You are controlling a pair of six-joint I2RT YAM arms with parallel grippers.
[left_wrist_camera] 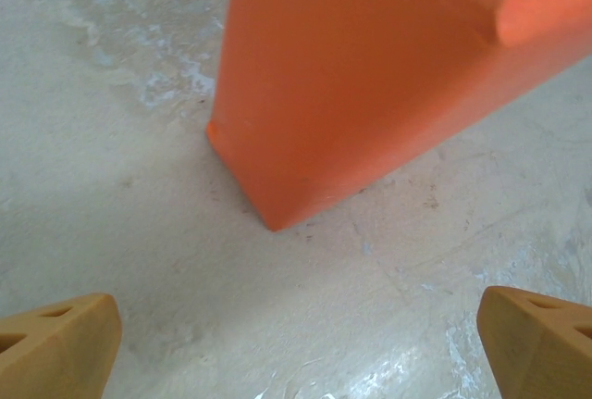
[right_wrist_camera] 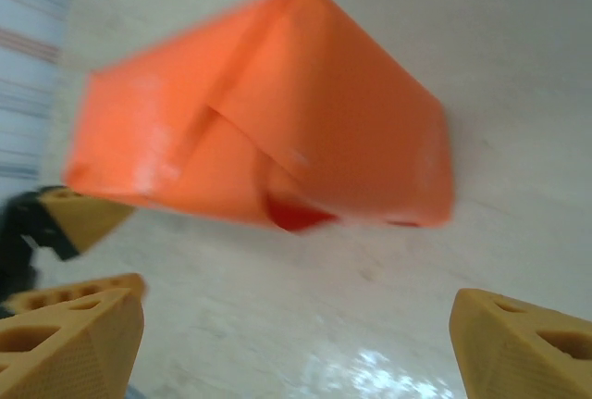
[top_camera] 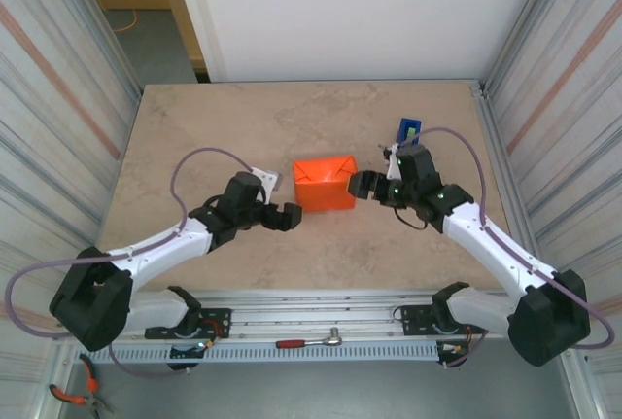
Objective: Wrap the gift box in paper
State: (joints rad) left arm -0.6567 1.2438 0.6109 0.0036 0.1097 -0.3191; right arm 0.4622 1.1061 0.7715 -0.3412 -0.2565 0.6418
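**Top view:** The paper (top_camera: 326, 184) forms a box-shaped parcel at the centre of the table (top_camera: 194, 137). Its long axis runs left-right, with the right end slightly farther back. The left arm reaches forward and right, and the left gripper (top_camera: 287, 217) is just beside the near-left corner. The right arm reaches forward and left, and the right gripper (top_camera: 358, 186) is just beside the right end, near a blue tape dispenser (top_camera: 408, 131).

**Left wrist view:** A bottom corner of the paper (left_wrist_camera: 370, 75) points toward the camera. The left gripper (left_wrist_camera: 296, 353) has its 2 fingers spread wide and grips nothing.

**Right wrist view:** The folded end of the paper (right_wrist_camera: 277, 140) faces the camera and is blurred. The right gripper (right_wrist_camera: 296, 348) is spread wide and grips nothing.
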